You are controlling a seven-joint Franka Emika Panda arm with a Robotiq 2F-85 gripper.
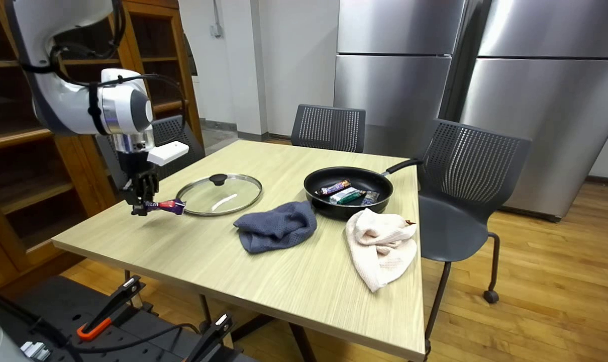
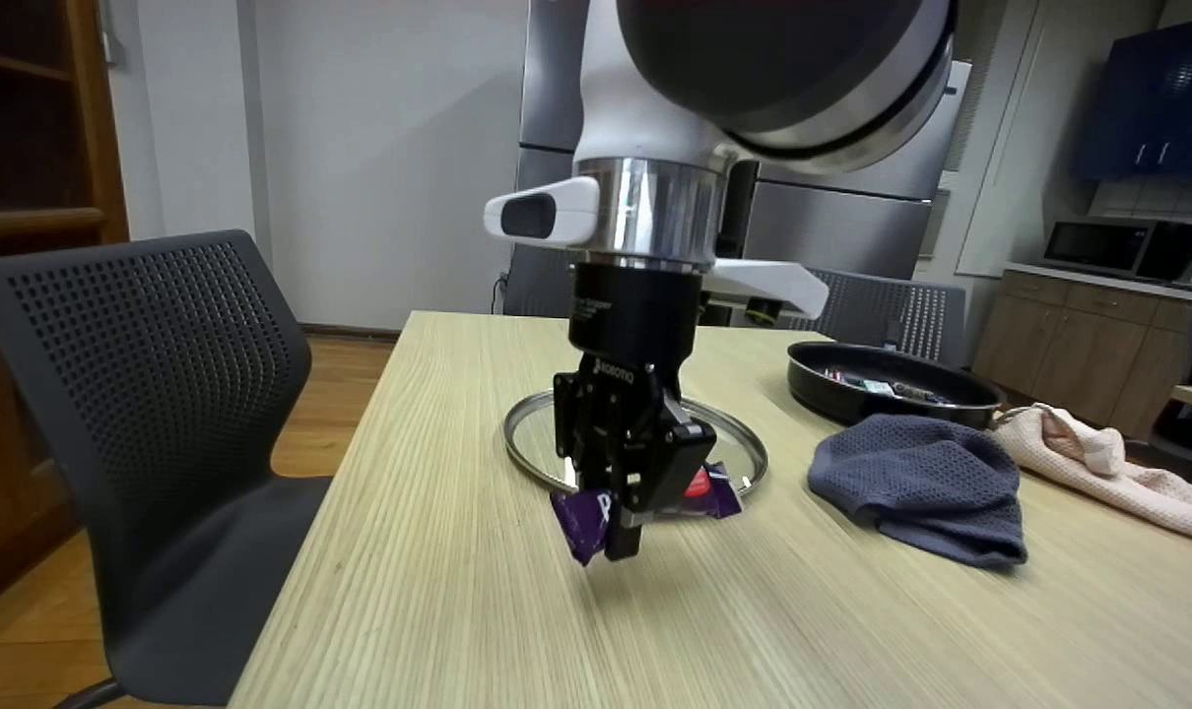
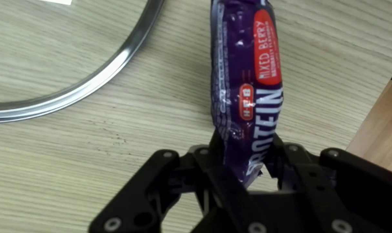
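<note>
My gripper [image 1: 142, 206] is shut on a purple protein bar [image 1: 169, 205] with a red label. The bar lies crosswise between the fingers, a little above the table, in both exterior views. In the wrist view, the fingers [image 3: 247, 145] pinch the bar [image 3: 241, 64] near one end, and its long part points away from the gripper. In an exterior view, the gripper [image 2: 624, 537] hides the bar's middle, and its purple end [image 2: 582, 522] sticks out. A glass lid [image 1: 228, 197] with a metal rim and black knob lies flat close by; its rim shows in the wrist view [image 3: 121, 61].
A black pan [image 1: 329, 208] on the wooden table [image 1: 304, 296] holds several wrapped bars [image 1: 347, 195]. A crumpled blue cloth [image 1: 279, 226] lies between lid and pan. A pale pink cloth [image 1: 379, 246] lies near the table edge. Grey chairs [image 1: 329, 125] stand around the table.
</note>
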